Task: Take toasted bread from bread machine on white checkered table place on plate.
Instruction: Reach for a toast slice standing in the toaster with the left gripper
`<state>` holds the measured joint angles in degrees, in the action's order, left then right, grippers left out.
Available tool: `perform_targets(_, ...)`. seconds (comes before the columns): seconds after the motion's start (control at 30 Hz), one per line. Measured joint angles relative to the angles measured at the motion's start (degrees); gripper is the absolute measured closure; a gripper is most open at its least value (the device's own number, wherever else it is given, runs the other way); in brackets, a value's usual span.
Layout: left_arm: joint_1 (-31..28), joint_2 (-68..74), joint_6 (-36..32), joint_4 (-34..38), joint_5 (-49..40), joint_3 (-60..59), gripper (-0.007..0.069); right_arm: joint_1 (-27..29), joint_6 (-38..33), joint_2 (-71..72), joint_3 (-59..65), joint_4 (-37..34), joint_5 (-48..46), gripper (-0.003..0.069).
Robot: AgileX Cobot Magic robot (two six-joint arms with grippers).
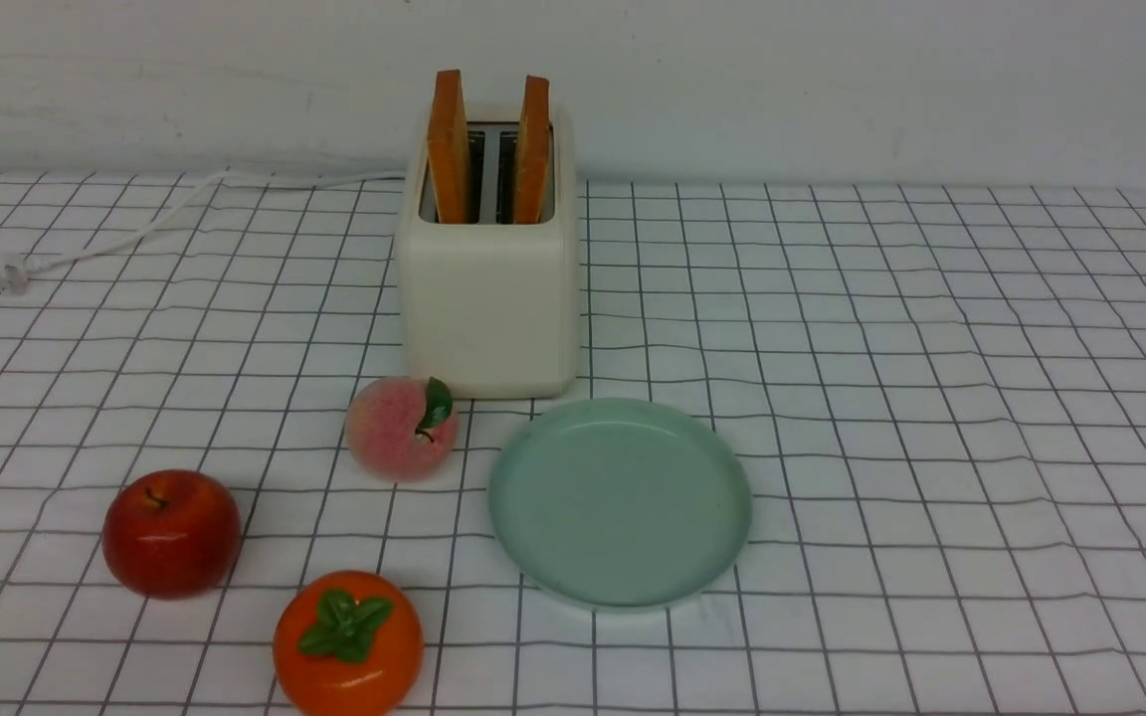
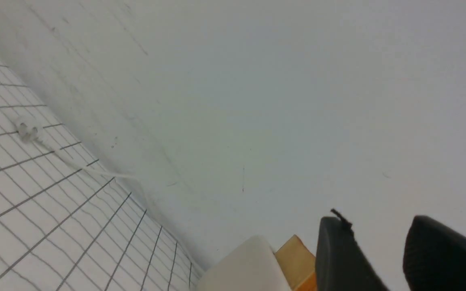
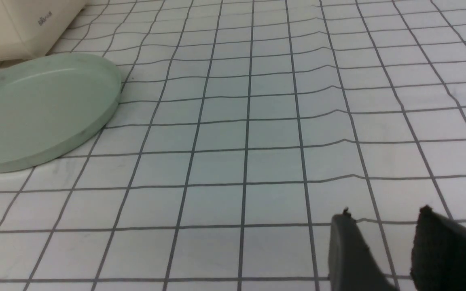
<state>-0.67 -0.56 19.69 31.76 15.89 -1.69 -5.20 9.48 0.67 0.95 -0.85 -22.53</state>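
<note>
Golden-tan toast slices (image 1: 449, 149) are stood in the boxy cream toaster (image 1: 488, 308), the round mint-green plate (image 1: 619, 502) at its 5 o'clock. Left gripper (image 2: 378, 226) is held high beside it, right gripper (image 3: 384, 218) low over white checkered table (image 3: 257, 161); jaws parted, empty.

red apple (image 1: 171, 533) | pink peach (image 1: 401, 428) | orange persimmon (image 1: 348, 642) | white wall (image 1: 832, 80) behind
</note>
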Motion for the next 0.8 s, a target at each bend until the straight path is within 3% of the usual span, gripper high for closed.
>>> perform_targets(0.2, 0.0, 0.0, -5.0, 0.1, -6.9, 0.0, 0.0387, 0.0, 0.0, 0.0, 0.0, 0.0, 0.0, 0.0420)
perform_targets(0.5, 0.0, 0.0, -2.2, 2.2, -8.8, 0.0, 0.0398, 0.0, 0.0, 0.0, 0.0, 0.9, 0.2, 0.0420)
perform_targets(0.57, 0.0, 0.0, -1.9, 2.1, -8.9, 0.0, 0.0419, 0.0, 0.1, 0.0, 0.0, 1.4, 0.7, 0.0420)
perform_targets(0.67, 0.0, 0.0, -1.8, 1.4, -12.5, 1.4, 0.0510, 0.0, 2.4, 0.0, 0.5, 0.3, 4.1, 0.0420)
perform_targets(0.73, 0.0, 0.0, -1.9, -0.1, -15.9, 4.2, 0.0614, 0.0, 7.2, 0.0, 0.5, -3.5, 10.0, 0.0420)
perform_targets(0.8, 0.0, 0.0, -2.4, -1.6, -18.9, 6.9, 0.0638, 0.0, 11.6, 0.0, 0.5, -7.1, 15.5, 0.0420)
